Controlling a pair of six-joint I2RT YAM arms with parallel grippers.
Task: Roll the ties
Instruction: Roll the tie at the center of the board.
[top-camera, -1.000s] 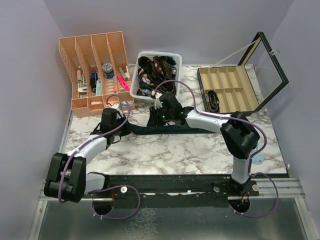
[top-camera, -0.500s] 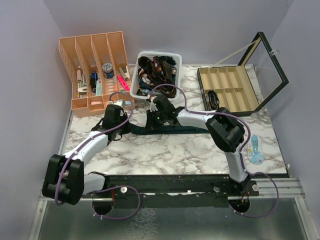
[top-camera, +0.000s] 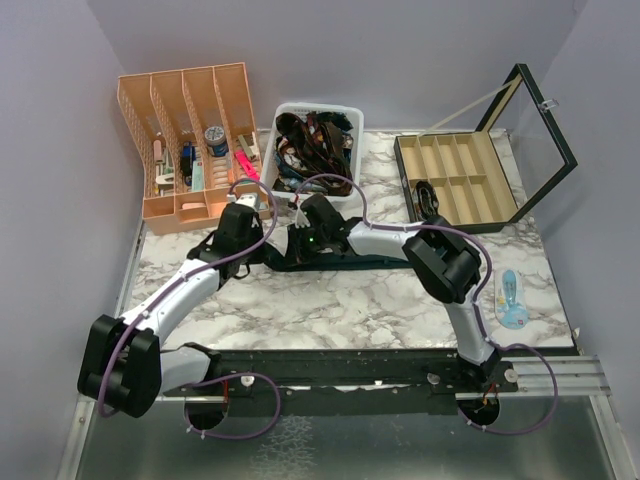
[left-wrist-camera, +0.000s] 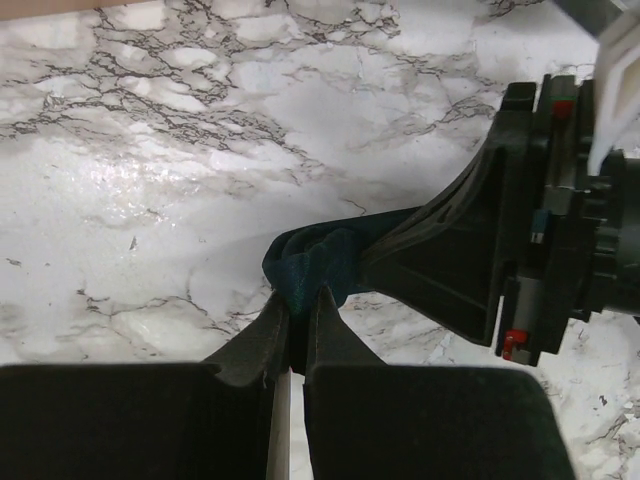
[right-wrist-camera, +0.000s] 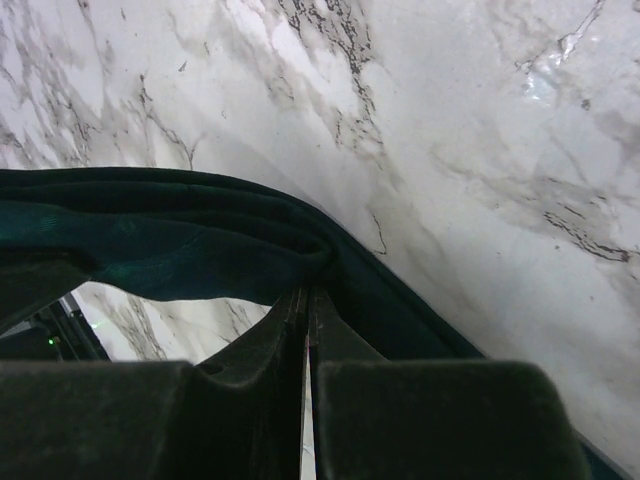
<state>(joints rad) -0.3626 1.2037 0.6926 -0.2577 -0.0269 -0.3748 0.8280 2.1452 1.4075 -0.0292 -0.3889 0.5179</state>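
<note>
Tie (left-wrist-camera: 318, 268) pinched at 2 points, centre of frame — left jaws closed on its bunched end, right jaws closed on a fold — probably to start the roll.

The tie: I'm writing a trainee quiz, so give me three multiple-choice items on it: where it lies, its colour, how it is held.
1. Most of the tie lies: A on the table; B in a drawer; C on the floor.
2. Its colour: A red; B dark teal; C yellow.
3. It is gripped: A nowhere; B at one spot; C at two spots.
A, it stretches across the marble; B, both wrist views show teal cloth; C, left gripper and right gripper are each shut on it.
</note>
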